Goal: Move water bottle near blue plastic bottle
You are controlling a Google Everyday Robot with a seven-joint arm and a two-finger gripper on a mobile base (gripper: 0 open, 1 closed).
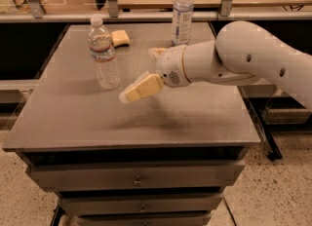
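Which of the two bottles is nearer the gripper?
The water bottle: wide, ribbed, red label band, just beside the gripper, which hangs over the table. The slim blue plastic bottle stands farther back.

Upright water bottle (103,54) near pincer (139,74); blue plastic bottle (182,14) well apart

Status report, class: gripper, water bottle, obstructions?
Gripper right of water bottle, jaws open, empty. Water bottle upright, apart from blue plastic bottle. Sponge just behind it.

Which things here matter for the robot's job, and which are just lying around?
For the job: water bottle, left; blue plastic bottle, at the back; gripper, open, hovering right of the water bottle.
Lying about: yellow block behind the water bottle; the table only carries them.
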